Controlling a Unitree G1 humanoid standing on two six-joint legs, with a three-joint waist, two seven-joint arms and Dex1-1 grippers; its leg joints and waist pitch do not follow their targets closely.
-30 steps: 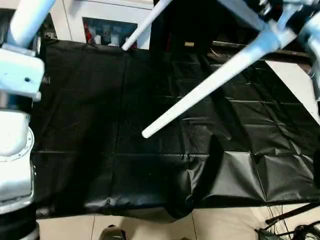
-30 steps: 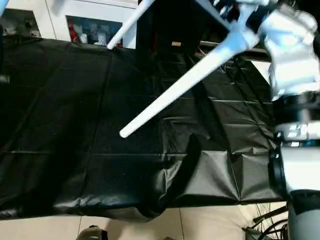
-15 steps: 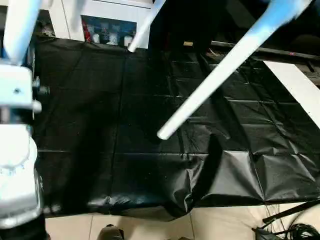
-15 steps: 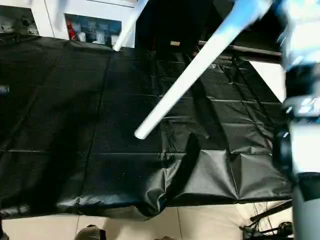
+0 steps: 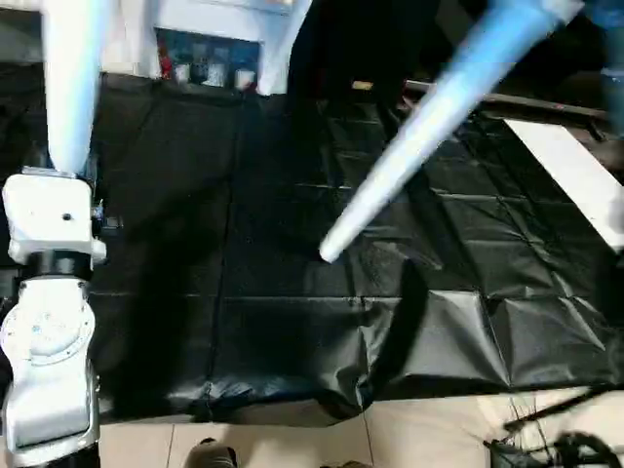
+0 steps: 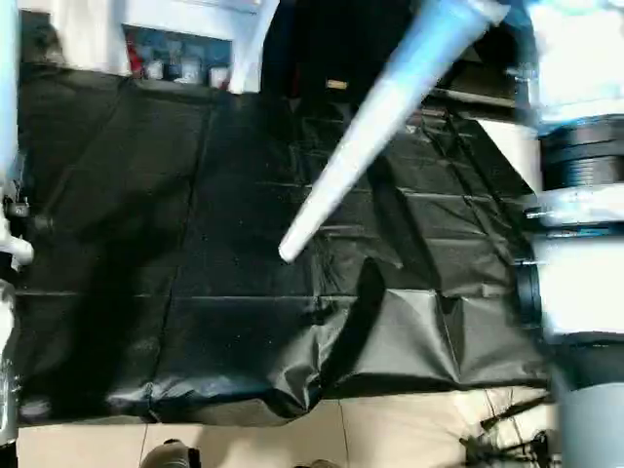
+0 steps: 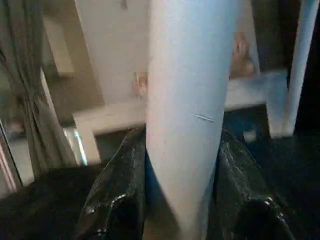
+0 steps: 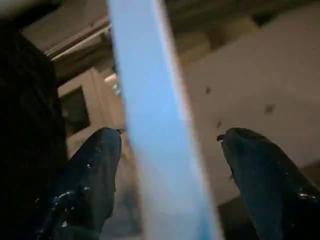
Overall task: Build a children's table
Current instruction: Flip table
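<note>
Black sheet covering the work table, cabinet behind. Left gripper clenching one leg upright, likely steadying the raised table. Right gripper gaping around another leg, jaws not gripping it.

I can count three long white table legs: one stands up on the left, one slants down across the middle, and one pokes in at the top. There is one big black sheet spread under them. One white cabinet stands at the back, with some small bottles inside, too blurry to count. One flat white board lies on the right.
</note>
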